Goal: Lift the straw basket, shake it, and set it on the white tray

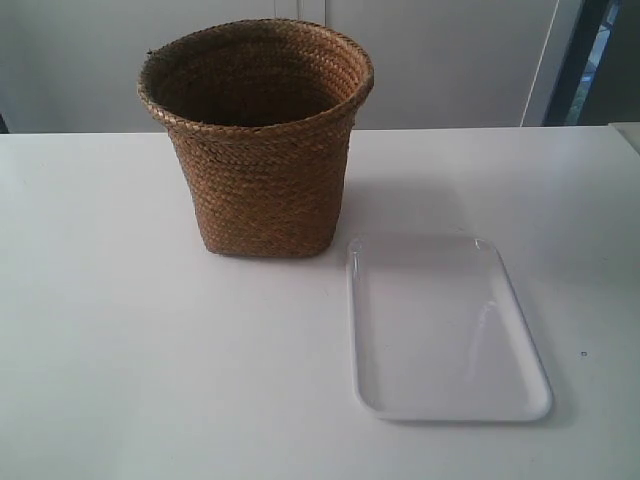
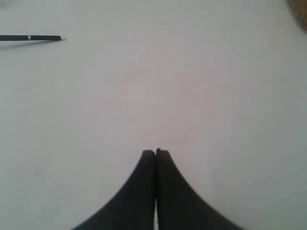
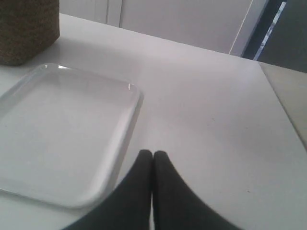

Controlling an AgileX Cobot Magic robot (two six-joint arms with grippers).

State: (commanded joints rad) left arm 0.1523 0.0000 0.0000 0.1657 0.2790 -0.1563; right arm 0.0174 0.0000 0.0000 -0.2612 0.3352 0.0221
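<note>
On the bench [image 1: 120,380], the straw basket [image 1: 262,150] stands upright just beside a corner of the white tray [image 1: 445,330]. Tall and wide-rimmed, it could tip or slip free in the shake if I pinch its braid on one side only, and its base could land astride the tray's low rim. My left pincer [image 2: 155,152] and right pincer [image 3: 152,153] are pressed together, holding nothing; unspread, they'd only shove it.

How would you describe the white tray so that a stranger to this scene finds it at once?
On the white table stands a tall brown straw basket. Close beside its base, nearer the exterior camera, lies the white tray. Its glossy surface, low rim and rounded corners separate it from the matte tabletop.
</note>
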